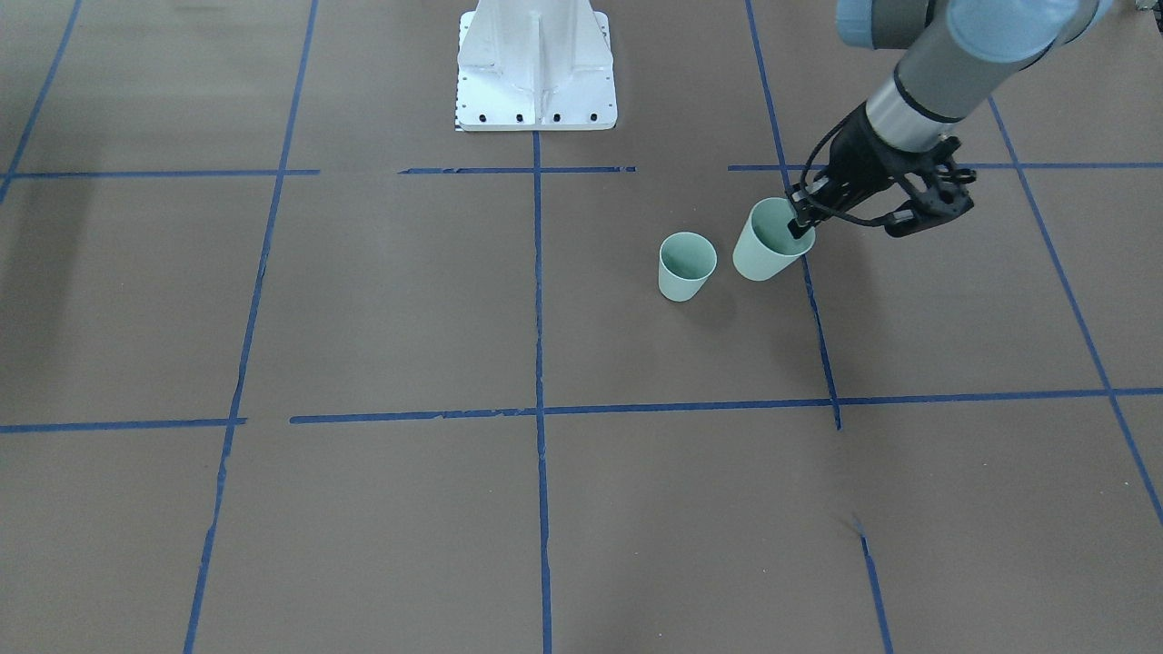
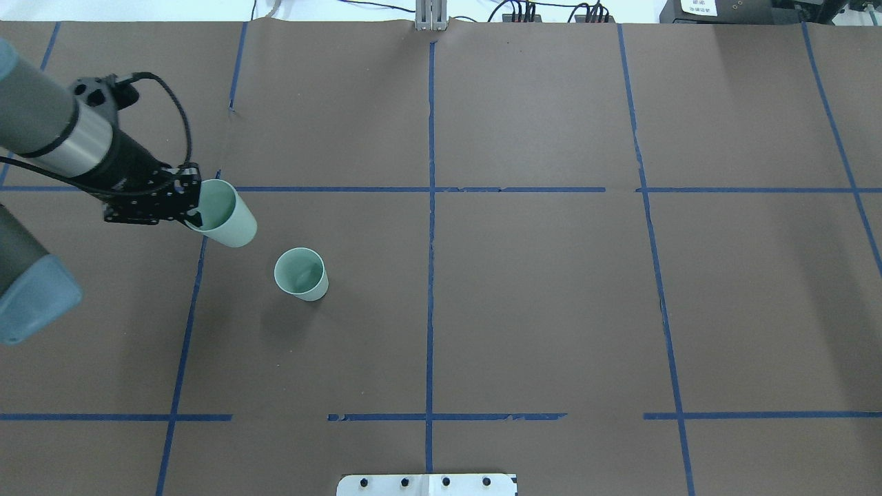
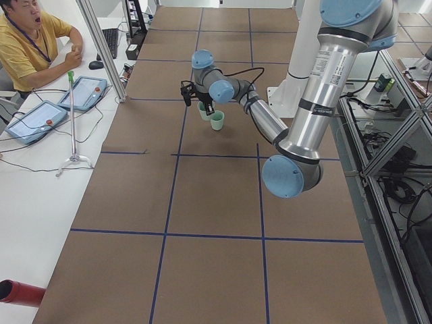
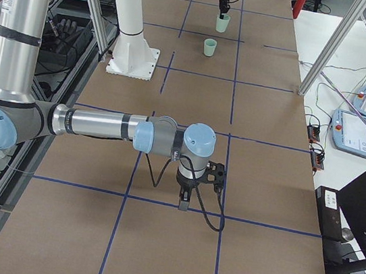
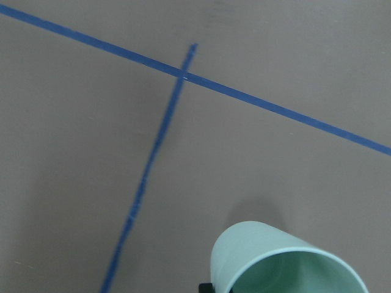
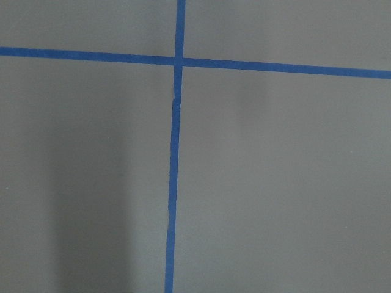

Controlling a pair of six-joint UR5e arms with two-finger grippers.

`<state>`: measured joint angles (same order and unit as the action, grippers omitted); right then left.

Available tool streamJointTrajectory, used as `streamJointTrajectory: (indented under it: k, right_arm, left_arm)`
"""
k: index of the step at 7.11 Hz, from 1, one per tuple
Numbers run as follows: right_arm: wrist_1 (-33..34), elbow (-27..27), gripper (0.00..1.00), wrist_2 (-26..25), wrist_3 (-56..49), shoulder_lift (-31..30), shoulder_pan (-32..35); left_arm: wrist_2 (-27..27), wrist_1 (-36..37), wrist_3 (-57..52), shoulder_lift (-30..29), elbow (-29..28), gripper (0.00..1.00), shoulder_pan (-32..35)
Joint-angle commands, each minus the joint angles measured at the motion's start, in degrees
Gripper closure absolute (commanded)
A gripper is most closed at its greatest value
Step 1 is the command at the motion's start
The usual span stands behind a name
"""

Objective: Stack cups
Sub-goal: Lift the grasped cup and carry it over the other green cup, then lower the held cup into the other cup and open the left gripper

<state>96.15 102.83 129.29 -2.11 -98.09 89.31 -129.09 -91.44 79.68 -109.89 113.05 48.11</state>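
One mint-green cup [image 2: 301, 273] stands upright on the brown table; it also shows in the front view [image 1: 686, 266]. My left gripper [image 2: 195, 210] is shut on the rim of the second cup [image 2: 227, 215], one finger inside it. That cup hangs tilted well above the table, up and to the left of the standing cup in the overhead view, and also shows in the front view [image 1: 768, 250] and the left wrist view [image 5: 287, 262]. My right gripper [image 4: 183, 205] shows only in the exterior right view, well above the table far from the cups. I cannot tell whether it is open or shut.
Blue tape lines [image 2: 430, 207] split the table into a grid. The white robot base plate [image 1: 536, 73] sits at the table's robot side. An operator [image 3: 30, 47] and tablets [image 3: 84, 91] are on a side desk beyond the table's far edge.
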Motion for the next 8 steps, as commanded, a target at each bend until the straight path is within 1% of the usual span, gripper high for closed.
streamJointTrajectory:
  k: [1, 3, 5, 8]
  right_arm:
    - [0.00, 0.00, 0.00, 0.00, 0.00, 0.00, -0.02]
    - [0.00, 0.00, 0.00, 0.00, 0.00, 0.00, 0.07]
    - [0.00, 0.00, 0.00, 0.00, 0.00, 0.00, 0.07]
    - [0.00, 0.00, 0.00, 0.00, 0.00, 0.00, 0.07]
  left_arm:
    - [2.77, 0.04, 6.35, -2.96, -1.69, 1.00, -5.20]
    - [3.93, 0.04, 6.54, -2.70, -1.78, 1.00, -5.65]
    - [4.02, 0.04, 6.54, -2.61, -1.87, 1.00, -5.83]
    - [4.02, 0.04, 6.63, -2.44, -2.13, 1.00, -7.76]
